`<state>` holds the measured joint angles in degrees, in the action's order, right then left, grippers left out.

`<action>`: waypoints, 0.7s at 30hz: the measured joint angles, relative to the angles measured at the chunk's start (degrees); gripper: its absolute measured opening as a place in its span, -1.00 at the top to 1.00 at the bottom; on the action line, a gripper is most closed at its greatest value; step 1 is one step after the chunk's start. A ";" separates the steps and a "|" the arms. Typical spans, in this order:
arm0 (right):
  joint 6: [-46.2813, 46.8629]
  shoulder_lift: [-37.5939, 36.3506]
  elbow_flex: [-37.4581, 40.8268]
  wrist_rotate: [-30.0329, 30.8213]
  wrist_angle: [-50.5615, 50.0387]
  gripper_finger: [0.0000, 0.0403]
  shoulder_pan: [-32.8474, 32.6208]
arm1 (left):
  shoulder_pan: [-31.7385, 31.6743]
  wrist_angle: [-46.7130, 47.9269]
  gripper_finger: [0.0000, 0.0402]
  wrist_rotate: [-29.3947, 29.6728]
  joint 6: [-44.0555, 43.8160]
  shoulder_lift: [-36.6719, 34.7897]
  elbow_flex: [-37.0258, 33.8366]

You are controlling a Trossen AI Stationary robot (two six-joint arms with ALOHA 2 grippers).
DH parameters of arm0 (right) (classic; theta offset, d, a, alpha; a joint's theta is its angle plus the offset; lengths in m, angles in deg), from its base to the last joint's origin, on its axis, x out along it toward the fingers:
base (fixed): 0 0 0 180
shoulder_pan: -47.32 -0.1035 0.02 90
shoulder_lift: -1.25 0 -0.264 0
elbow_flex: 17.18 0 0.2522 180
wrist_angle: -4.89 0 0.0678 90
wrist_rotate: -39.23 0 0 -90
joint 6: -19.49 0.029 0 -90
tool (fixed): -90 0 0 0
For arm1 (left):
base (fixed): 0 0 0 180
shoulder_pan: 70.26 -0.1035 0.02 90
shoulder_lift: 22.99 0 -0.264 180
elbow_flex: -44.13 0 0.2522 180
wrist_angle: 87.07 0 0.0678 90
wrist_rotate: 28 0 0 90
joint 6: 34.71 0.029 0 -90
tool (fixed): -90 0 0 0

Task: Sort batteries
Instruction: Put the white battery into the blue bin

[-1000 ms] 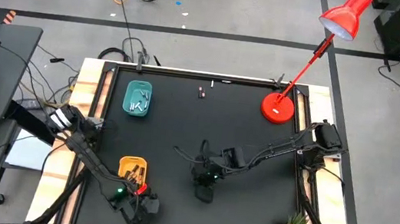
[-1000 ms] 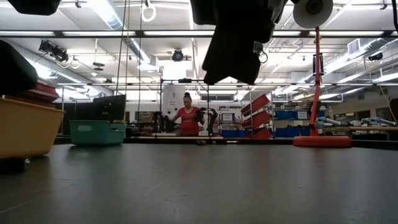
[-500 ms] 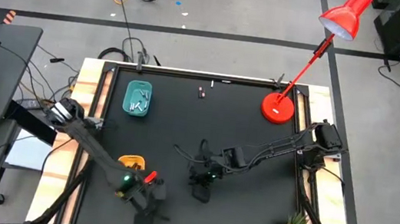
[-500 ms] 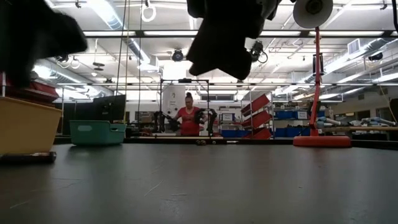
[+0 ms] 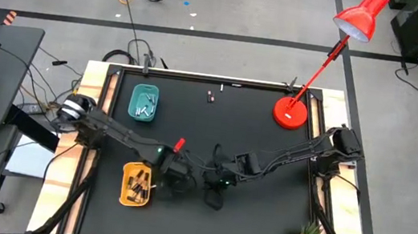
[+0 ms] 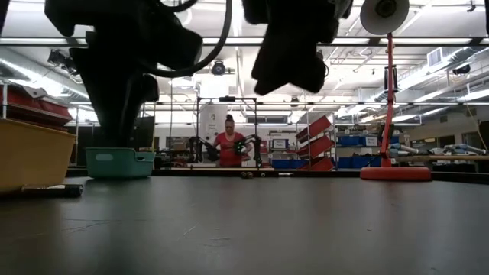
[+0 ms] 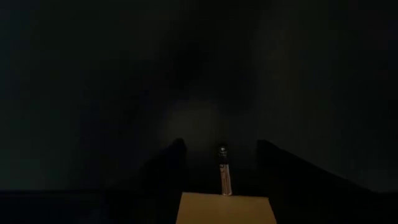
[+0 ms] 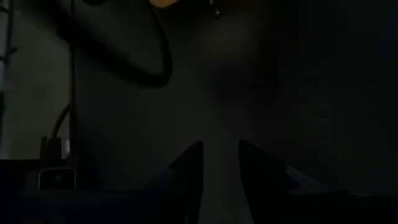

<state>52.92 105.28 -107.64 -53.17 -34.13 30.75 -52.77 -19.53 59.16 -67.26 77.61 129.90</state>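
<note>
High view looked straight down on the black table, where the left hand hung near the middle, just beside the yellow tray, and the right hand hung close by on its other side. Batteries in the yellow tray lay as small dark sticks, mostly running with the tray's long side. Whitish batteries in the teal tray lay at mixed angles near the far left corner. Two loose batteries rested at the far edge, well apart from both trays.

Left wrist view alone showed a single battery between the left hand's dark fingers, its long axis pointing straight forward along them; the fingers stood apart on either side of it, not touching it. Right wrist view showed the right hand's fingers with a narrow gap between them and nothing held.

Low view showed both trays at the left, a red lamp base at the right, and a person in the room behind. No writing could be read anywhere.
</note>
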 joint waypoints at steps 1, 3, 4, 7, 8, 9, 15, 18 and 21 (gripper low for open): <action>0.00 -0.40 0.00 0.72 -0.74 0.46 -0.32 | -0.29 -0.21 -0.01 -0.97 0.43 0.00 -0.31; 0.04 -1.49 -0.01 2.95 -1.86 0.46 -1.01 | -0.35 -0.27 -0.01 -1.75 0.55 0.00 -1.19; 0.04 -1.97 -0.01 4.32 -2.33 0.46 -1.34 | -0.27 -0.14 -0.01 -2.16 0.57 0.00 -1.74; 0.70 -2.87 -0.01 7.52 -2.67 0.46 -2.11 | 0.36 -0.11 -0.01 -2.82 0.45 0.00 -3.33; 0.91 -3.00 -0.01 8.09 -2.74 0.46 -2.19 | 0.72 -0.21 -0.01 -2.89 0.40 0.00 -3.79; 0.97 -3.03 -0.01 8.38 -2.73 0.46 -2.20 | 1.04 -0.34 -0.01 -3.02 0.38 0.00 -4.19; 1.40 -3.06 -0.01 8.46 -1.81 0.46 -2.17 | 2.56 -3.88 -0.01 -4.48 -0.96 0.00 -6.16; 1.42 -3.06 -0.01 8.46 -0.61 0.46 -2.17 | 2.78 -5.08 -0.01 -4.91 -1.75 0.00 -6.78; 1.55 -3.06 -0.01 8.46 0.04 0.46 -2.17 | 2.80 -6.35 -0.01 -5.42 -2.21 0.00 -7.60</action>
<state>54.47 102.22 -107.65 -44.70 -34.08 28.58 -49.96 -25.88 53.74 -69.47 77.61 122.30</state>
